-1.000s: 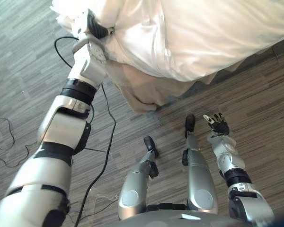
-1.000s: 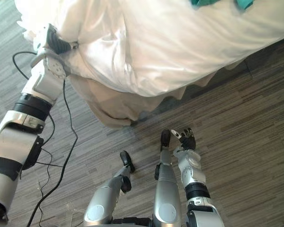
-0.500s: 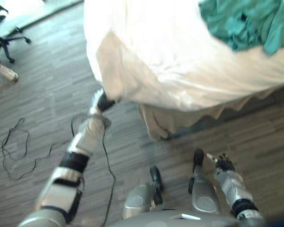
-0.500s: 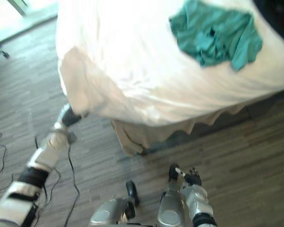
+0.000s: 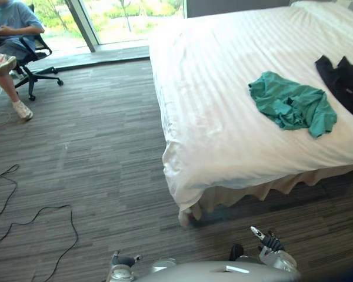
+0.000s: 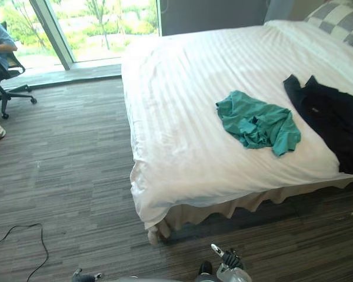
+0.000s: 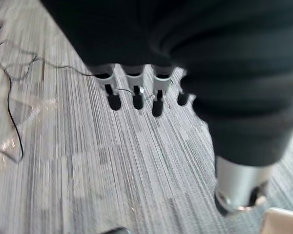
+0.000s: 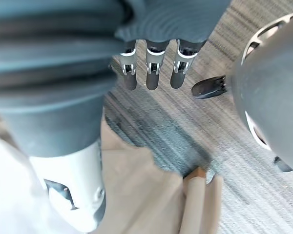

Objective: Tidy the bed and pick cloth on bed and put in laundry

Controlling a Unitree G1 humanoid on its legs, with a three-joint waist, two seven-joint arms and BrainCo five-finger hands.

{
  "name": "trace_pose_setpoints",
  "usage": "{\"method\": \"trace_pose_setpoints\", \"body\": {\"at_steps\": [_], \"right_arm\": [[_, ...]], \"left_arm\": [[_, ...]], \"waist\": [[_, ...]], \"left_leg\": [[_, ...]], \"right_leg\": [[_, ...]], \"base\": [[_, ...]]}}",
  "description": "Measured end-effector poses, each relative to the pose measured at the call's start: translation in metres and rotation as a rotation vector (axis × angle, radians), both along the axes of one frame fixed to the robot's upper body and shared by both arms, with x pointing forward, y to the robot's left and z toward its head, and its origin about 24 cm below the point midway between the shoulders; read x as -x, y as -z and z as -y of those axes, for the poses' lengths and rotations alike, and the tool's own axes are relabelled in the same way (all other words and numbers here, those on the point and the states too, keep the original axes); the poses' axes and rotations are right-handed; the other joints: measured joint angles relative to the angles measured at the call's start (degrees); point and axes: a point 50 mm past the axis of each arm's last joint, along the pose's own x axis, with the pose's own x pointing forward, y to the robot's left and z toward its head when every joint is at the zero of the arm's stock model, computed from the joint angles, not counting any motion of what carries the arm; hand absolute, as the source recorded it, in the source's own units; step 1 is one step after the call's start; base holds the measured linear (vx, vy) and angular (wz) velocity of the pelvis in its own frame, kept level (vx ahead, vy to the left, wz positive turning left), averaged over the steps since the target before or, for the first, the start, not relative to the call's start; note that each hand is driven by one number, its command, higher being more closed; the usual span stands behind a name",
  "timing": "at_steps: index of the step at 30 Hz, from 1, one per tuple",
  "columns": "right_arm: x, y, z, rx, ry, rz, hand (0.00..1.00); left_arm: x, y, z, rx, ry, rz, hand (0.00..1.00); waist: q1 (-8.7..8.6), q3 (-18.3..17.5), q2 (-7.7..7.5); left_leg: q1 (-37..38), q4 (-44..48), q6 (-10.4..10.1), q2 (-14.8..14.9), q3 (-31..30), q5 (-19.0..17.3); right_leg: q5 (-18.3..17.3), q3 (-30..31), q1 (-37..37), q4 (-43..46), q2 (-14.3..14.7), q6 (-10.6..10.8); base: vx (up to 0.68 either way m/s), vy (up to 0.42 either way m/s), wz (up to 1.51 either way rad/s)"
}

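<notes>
The left hand (image 7: 136, 92) hung low over the grey plank floor (image 7: 112, 161), its fingers straight and apart, nothing between them. The right hand (image 8: 152, 68) hung low too, fingers loosely extended and empty, with the beige bed skirt (image 8: 151, 195) just ahead of its fingertips. Above that skirt, ahead of the right hand, the corner of the white striped duvet (image 5: 223, 117) draped over the bed's edge. Farther ahead of the right hand, well apart from it, a crumpled teal garment (image 6: 256, 123) lay on the duvet. Just beyond it and out to the right lay a black garment (image 6: 326, 114), spread flat, the two not touching. A checked pillow (image 6: 341, 20) sat at the far end of the bed. Far ahead of the left hand, out to its left, a person (image 5: 12, 29) sat in an office chair (image 5: 38, 67) by the window.
</notes>
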Motion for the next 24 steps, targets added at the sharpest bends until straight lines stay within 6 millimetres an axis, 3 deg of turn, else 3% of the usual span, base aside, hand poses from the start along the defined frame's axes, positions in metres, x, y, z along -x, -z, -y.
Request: {"method": "trace_pose_setpoints", "body": {"at_steps": [4, 7, 9, 10, 11, 13, 16, 18, 20, 22, 24], "right_arm": [[-0.005, -0.004, 0.005, 0.019, 0.036, 0.040, 0.00], [-0.033, -0.022, 0.013, 0.081, 0.046, 0.177, 0.00], [-0.067, -0.047, 0.023, 0.139, 0.058, 0.338, 0.00], [-0.073, -0.053, 0.026, 0.151, 0.061, 0.378, 0.00], [-0.076, -0.067, 0.035, 0.250, 0.049, 0.500, 1.00], [-0.084, -0.076, 0.041, 0.183, -0.027, 0.569, 1.00], [-0.080, -0.086, 0.025, 0.139, -0.244, 0.685, 1.00], [-0.088, -0.116, -0.005, 0.176, -0.469, 0.904, 1.00], [-0.111, -0.179, -0.049, 0.172, -0.790, 1.267, 1.00], [-0.129, -0.216, -0.088, 0.110, -1.044, 1.421, 1.00], [-0.138, -0.219, -0.115, 0.013, -1.205, 1.378, 1.00]], "left_arm": [[-0.014, -0.003, 0.011, 0.146, -0.105, 0.207, 0.00], [-0.031, -0.009, 0.016, 0.241, -0.118, 0.329, 0.00], [-0.041, -0.014, 0.022, 0.287, -0.062, 0.380, 0.00], [-0.042, -0.015, 0.022, 0.294, -0.056, 0.386, 0.00], [-0.045, -0.016, 0.025, 0.306, -0.034, 0.397, 0.00], [-0.043, -0.016, 0.029, 0.314, 0.011, 0.383, 0.00], [-0.035, -0.014, 0.041, 0.359, 0.107, 0.337, 0.00], [-0.033, -0.014, 0.042, 0.359, 0.128, 0.328, 0.00], [-0.034, -0.015, 0.040, 0.354, 0.139, 0.328, 0.00], [-0.035, -0.016, 0.036, 0.340, 0.127, 0.338, 0.00], [-0.038, -0.019, 0.033, 0.319, 0.142, 0.357, 0.00]], "waist": [[-0.01, -0.5, -0.01], [-0.10, -0.6, -0.20], [-0.04, -0.5, -0.71], [-0.07, -0.6, -0.80], [0.18, -0.7, -1.06], [0.04, -1.1, -1.33], [-0.12, -1.2, -1.83], [-0.55, -0.9, -2.04], [-0.47, -0.9, -2.37], [0.58, -0.6, -3.11], [2.37, -0.3, -3.54]], "left_leg": [[0.1, 0.0, -0.1, 0.2, 0.0, 0.1], [-0.1, 0.0, -0.4, 0.3, -0.3, 0.0], [-0.7, 0.1, -0.2, 0.3, -0.4, 0.0], [-0.8, 0.1, -0.2, 0.3, -0.5, -0.1], [-1.1, 0.1, -0.2, 0.3, -0.6, -0.1], [-1.3, 0.1, -0.2, 0.2, -0.7, -0.1], [-1.2, 0.4, 0.0, 0.3, -1.0, 0.1], [-1.3, 0.4, 0.1, 0.1, -1.0, 0.0], [-1.0, 0.4, 0.3, -0.2, -2.0, -0.3], [-1.1, 0.5, 0.6, -0.6, -2.9, -0.5], [-1.1, 0.9, 0.7, -0.7, -3.9, -0.5]], "right_leg": [[-0.3, 0.0, 0.2, 0.0, 0.0, 0.0], [-0.4, 0.0, 0.0, 0.0, 0.1, -0.1], [-0.3, 0.0, -0.6, 0.0, 0.4, -0.1], [-0.4, 0.1, -0.7, 0.0, 0.4, -0.1], [-0.5, 0.1, -1.2, 0.0, 0.5, -0.2], [-0.5, 0.2, -1.4, 0.0, 0.6, -0.3], [-0.3, 0.5, -1.1, 0.0, 0.9, -0.5], [-0.3, 0.8, -1.4, 0.1, 0.9, -0.5], [-0.2, 1.3, -1.3, 0.1, 0.7, -0.4], [-0.1, 1.2, -1.0, 0.0, 0.4, -0.2], [-0.1, 0.3, -0.3, 0.0, 0.1, -0.2]], "base": [[-0.04, -0.002, -0.02], [0.00, 0.000, 0.00], [0.00, 0.000, 0.00], [0.01, 0.008, 0.04], [0.05, 0.029, 0.05], [0.07, 0.037, 0.05], [0.13, 0.040, 0.01], [0.08, 0.030, -0.16], [0.02, 0.032, -0.15], [-0.01, 0.042, 0.13], [-0.02, 0.015, 0.25]]}}
